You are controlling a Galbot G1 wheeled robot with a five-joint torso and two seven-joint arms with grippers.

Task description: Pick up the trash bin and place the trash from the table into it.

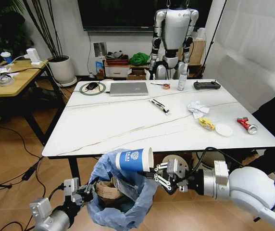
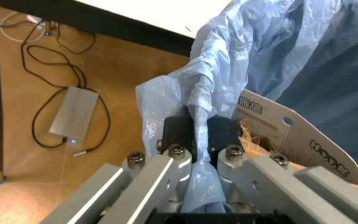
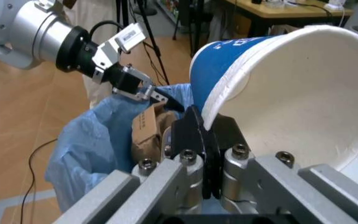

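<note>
While the large white veined bench (image 1: 128,126) carries the rest of the litter, the small round bin lined with crinkled light-blue plastic bag (image 1: 123,204) stands just below its near edge; a flattened brown cardboard box (image 1: 107,189) already sits inside it, along with a pale packet I cannot identify for sure. Over the bin's mouth, the blue paper cup with white interior (image 1: 134,160) lies on its side, its rim pinched in the closed right gripper (image 1: 159,177), which reaches in from the right at bench-edge height; the left gripper (image 1: 80,192) is clamped narrow on a fold of the bag at the bin's left rim, as the left wrist view shows, plastic bunched between the fingers (image 2: 166,168). Further back on the bench lie a crumpled white tissue (image 1: 196,108), a round white lid (image 1: 223,130) with a yellowish scrap beside it, and a crushed red drink can (image 1: 246,125) near the right edge. The risk, as I judge it: the cup sits high and partly over the bin's far lip, so a release here could bounce it off the bag's edge onto the floor; the left hold is on thin plastic, which may slip or tear under added weight.
</note>
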